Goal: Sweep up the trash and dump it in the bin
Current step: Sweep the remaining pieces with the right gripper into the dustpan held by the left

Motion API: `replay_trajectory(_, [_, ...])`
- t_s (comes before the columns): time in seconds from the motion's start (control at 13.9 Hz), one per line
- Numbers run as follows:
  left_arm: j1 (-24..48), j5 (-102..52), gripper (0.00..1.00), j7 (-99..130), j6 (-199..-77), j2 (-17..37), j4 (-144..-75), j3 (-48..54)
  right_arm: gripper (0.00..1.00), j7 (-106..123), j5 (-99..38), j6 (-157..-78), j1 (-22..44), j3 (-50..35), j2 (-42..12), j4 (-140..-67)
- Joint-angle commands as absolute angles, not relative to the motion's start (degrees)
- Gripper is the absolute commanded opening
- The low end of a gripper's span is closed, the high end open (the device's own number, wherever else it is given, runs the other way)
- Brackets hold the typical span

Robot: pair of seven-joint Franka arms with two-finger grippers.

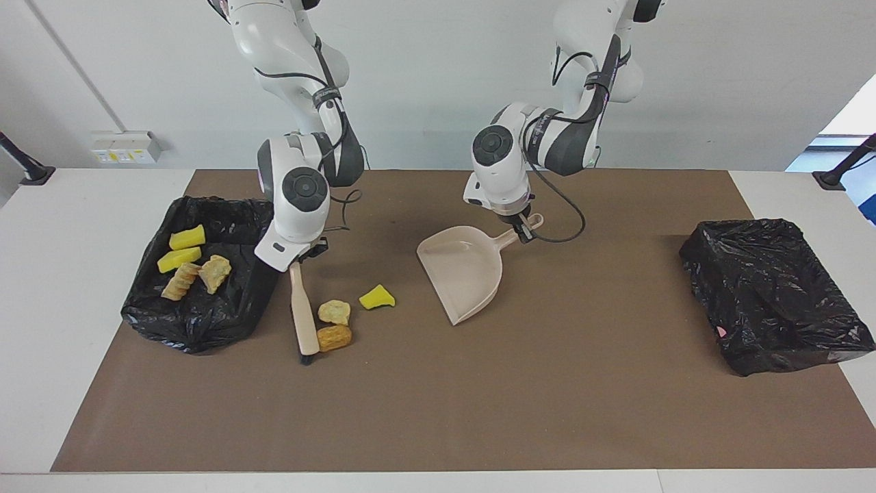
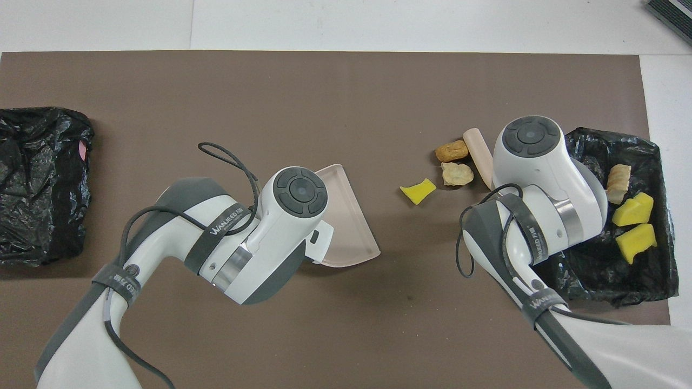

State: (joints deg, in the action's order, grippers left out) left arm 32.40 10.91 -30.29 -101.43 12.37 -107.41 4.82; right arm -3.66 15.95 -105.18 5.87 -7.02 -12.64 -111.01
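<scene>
Trash first: from the facing camera I've got three loose bits on the brown mat, a yellow sponge chunk, a tan crumpled piece and a golden-brown piece. The golden-brown one sits right against the brush, near its bristle end. Four more pieces lie in the bin lined with black bag at the right arm's end of the table. My right gripper is clamped on the brush's handle top, and the left gripper is pinching the dustpan by its handle. The dustpan's open lip points sideways toward the loose bits, well apart from the sponge chunk with bare mat between. Lots of free mat out toward the table's front edge. A second black bag sits at the left arm's end, partly off the mat's edge.

Overhead camera: both arm bodies cover the grippers, so no fingers visible here. Brush tip touches the golden-brown piece; tan piece just beside it, sponge chunk nearest the dustpan. The bin's edge is close to the brush.
</scene>
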Motion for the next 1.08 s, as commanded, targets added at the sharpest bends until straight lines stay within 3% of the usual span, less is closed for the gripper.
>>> replay_trajectory(0.0, [33.1,12.0,0.0,-29.7,-104.6,9.2,-112.1,4.1,0.0,-3.7,10.1,-105.3,7.5,-7.4,-9.6,-114.6])
replay_trajectory(0.5, [32.9,12.0,0.0,-29.7,-104.8,8.7,-113.3,4.1,0.0,-6.2,-4.5,-106.2,15.4,-7.4,-9.1,-115.7])
replay_trajectory(1.01, [31.7,11.6,0.0,-30.4,-111.5,7.6,-116.8,4.1,0.0,-6.7,-25.1,-106.6,17.3,-7.4,-8.8,-114.9])
